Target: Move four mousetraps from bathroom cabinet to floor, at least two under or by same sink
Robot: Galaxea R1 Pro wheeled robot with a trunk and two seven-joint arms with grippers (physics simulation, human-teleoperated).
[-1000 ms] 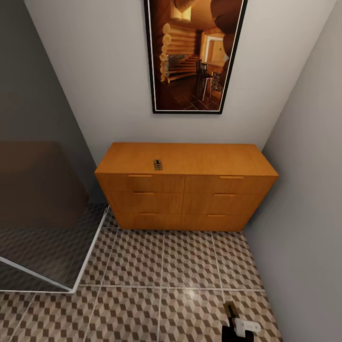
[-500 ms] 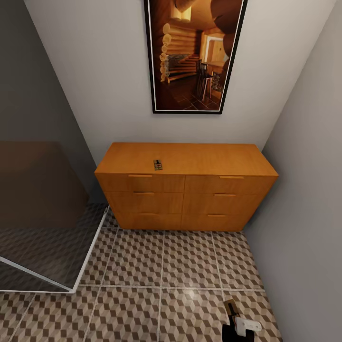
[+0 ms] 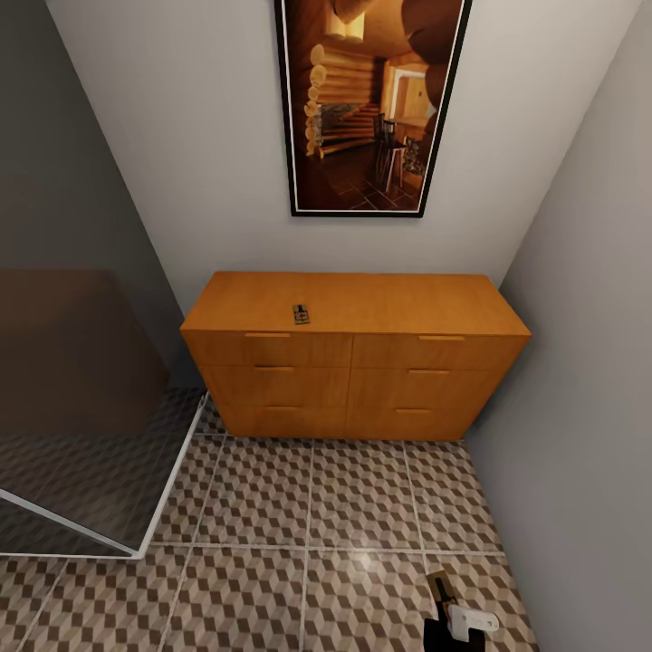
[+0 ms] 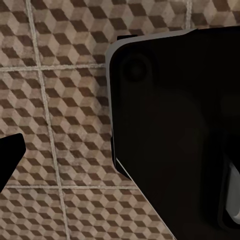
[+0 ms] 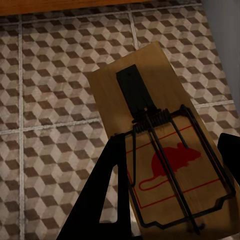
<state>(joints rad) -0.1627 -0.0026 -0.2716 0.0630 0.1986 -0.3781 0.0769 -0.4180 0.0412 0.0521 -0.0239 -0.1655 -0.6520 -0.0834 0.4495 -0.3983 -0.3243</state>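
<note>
Right jaws (image 5: pixel 170 200): clamped on tan wooden mousetrap (image 5: pixel 160 150).
Left jaws: cannot tell.
Second mousetrap (image 3: pixel 301 314): atop orange-brown wooden cabinet (image 3: pixel 353 362), 12 o'clock.

- Mousetraps: two counted. One mousetrap on the cabinet top (image 3: pixel 301 314); one mousetrap between the right gripper's fingers (image 5: pixel 161 150), also visible at the head view's lower edge.
- Cabinet (image 3: pixel 355 362): one, orange-brown wood.
- Drawer fronts: six, arranged in two columns of three.
- Slab handles: six, one per drawer.
- Framed picture (image 3: pixel 369 104): one, on the wall above the cabinet.
- Glass panel with pale frame (image 3: pixel 81 426): one, at the head view's left.
- Bathroom floor (image 3: pixel 308 534): one continuous tiled surface, cube pattern.
</note>
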